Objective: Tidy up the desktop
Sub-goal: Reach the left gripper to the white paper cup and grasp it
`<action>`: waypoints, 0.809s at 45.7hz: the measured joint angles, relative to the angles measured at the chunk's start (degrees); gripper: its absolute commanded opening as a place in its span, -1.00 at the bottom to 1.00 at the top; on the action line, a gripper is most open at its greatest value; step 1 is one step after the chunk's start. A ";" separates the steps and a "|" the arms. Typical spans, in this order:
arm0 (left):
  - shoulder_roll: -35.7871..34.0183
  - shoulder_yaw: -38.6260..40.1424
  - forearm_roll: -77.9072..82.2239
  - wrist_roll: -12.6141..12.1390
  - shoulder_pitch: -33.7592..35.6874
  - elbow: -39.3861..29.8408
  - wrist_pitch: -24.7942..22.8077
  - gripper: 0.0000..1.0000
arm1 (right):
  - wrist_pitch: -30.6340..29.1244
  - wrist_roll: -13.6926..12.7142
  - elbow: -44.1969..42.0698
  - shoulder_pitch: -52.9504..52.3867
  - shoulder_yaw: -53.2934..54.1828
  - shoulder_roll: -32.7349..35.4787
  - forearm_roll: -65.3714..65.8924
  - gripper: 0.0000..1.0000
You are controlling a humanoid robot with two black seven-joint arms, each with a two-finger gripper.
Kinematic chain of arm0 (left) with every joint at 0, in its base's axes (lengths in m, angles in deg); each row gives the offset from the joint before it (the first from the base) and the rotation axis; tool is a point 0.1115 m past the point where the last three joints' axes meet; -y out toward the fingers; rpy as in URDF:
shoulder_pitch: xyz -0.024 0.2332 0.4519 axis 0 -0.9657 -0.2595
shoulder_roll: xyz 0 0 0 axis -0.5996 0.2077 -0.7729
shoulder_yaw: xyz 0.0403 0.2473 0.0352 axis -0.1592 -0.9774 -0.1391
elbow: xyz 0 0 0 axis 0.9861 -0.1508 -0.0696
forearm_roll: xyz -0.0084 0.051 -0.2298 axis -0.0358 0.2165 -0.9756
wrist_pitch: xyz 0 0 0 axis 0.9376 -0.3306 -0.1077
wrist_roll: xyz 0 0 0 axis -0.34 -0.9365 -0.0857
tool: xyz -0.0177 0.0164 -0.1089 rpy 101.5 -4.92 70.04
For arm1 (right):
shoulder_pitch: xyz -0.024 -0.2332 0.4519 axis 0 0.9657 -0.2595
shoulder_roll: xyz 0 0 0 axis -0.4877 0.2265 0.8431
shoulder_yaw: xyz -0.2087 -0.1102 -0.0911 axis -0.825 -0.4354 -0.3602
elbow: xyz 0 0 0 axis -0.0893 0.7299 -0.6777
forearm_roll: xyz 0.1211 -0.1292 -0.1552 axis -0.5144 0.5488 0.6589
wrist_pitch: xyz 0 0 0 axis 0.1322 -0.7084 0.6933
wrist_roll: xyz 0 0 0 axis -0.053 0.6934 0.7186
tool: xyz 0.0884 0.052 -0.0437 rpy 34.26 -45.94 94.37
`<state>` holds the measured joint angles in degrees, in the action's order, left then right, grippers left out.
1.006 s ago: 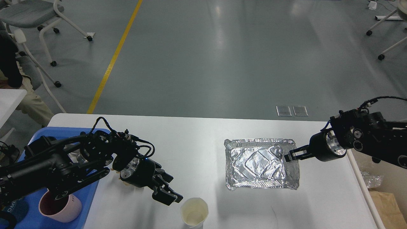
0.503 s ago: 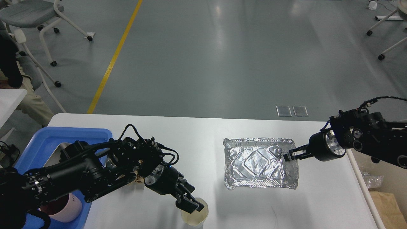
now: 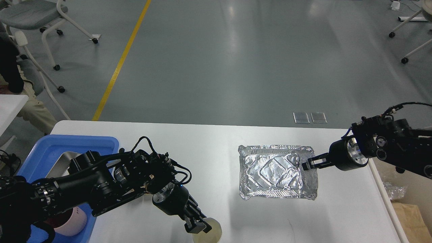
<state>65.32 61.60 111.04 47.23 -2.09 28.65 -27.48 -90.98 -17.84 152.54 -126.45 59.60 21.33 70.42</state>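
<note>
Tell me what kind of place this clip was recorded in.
Probably a lab or open office test area, not a home: a broad grey polished floor marked with a yellow line, wheeled office chairs standing around, and one white desktop set out in the open.

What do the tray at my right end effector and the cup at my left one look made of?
Tray: thin aluminium foil by the look, shiny and crinkled, with a rolled rim. Cup: probably paper, matte cream, thin-walled; mostly cut off by the frame, so less certain.

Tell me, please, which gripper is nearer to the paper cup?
Left. The left gripper is at the paper cup's rim; the right gripper is across the desktop, at the foil tray.
</note>
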 measured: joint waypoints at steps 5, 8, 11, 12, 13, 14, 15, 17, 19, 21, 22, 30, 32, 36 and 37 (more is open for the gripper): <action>-0.71 -0.02 0.29 0.59 0.15 0.02 0.00 -0.99 | 0.06 0.00 0.02 0.15 0.05 0.00 0.00 -1.00; -1.46 -0.03 0.41 1.07 0.15 0.02 0.00 -0.99 | 0.16 0.00 0.03 0.25 0.08 -0.02 0.00 -1.00; -2.16 -0.03 0.46 1.39 0.15 0.02 0.12 -0.99 | 0.31 0.00 0.04 0.31 0.09 -0.06 0.00 -1.00; -2.38 -0.03 0.46 1.48 0.15 0.01 0.18 -0.99 | 0.36 0.00 0.04 0.32 0.10 -0.06 0.00 -1.00; -2.62 -0.03 0.46 1.55 0.15 0.01 0.23 -0.99 | 0.39 0.00 0.04 0.32 0.10 -0.07 0.00 -1.00; -2.93 -0.03 0.46 1.62 0.14 -0.01 0.29 -0.99 | 0.41 0.00 0.04 0.33 0.10 -0.07 0.00 -1.00; -3.20 -0.03 0.46 1.66 0.12 -0.04 0.33 -0.99 | 0.42 0.00 0.04 0.33 0.11 -0.07 -0.01 -1.00; -3.91 -0.03 0.46 1.73 0.01 -0.12 0.39 -0.99 | 0.42 0.00 0.03 0.34 0.10 -0.10 -0.02 -1.00; -4.66 -0.01 0.44 1.79 -0.08 -0.29 0.43 -0.99 | 0.42 0.00 0.00 0.34 0.10 -0.19 -0.02 -1.00; -5.70 0.06 0.42 1.93 -0.13 -0.64 0.47 -0.99 | 0.42 0.00 -0.05 0.34 0.05 -0.28 -0.02 -1.00; -6.24 0.11 0.41 2.04 -0.14 -0.83 0.49 -0.99 | 0.42 0.00 -0.07 0.34 0.00 -0.32 -0.02 -1.00; -13.92 0.33 0.30 3.24 -0.12 -4.90 1.09 -0.96 | 0.42 0.00 -0.13 0.34 -0.12 -0.26 -0.02 -1.00; -15.95 0.46 0.30 3.31 -0.11 -6.01 1.18 -0.96 | 0.42 0.00 -0.13 0.35 -0.12 -0.25 -0.02 -1.00; -20.30 1.07 0.00 3.35 -0.49 -7.87 2.19 -0.94 | 0.43 0.00 -0.14 0.35 -0.12 -0.19 -0.02 -1.00; -20.98 1.29 -0.13 3.35 -0.59 -8.00 2.61 -0.94 | 0.43 0.00 -0.14 0.35 -0.11 -0.18 -0.02 -1.00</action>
<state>44.34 62.90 110.91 50.58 -2.68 20.66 -24.87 -90.55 -17.84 152.40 -126.11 59.49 21.15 70.40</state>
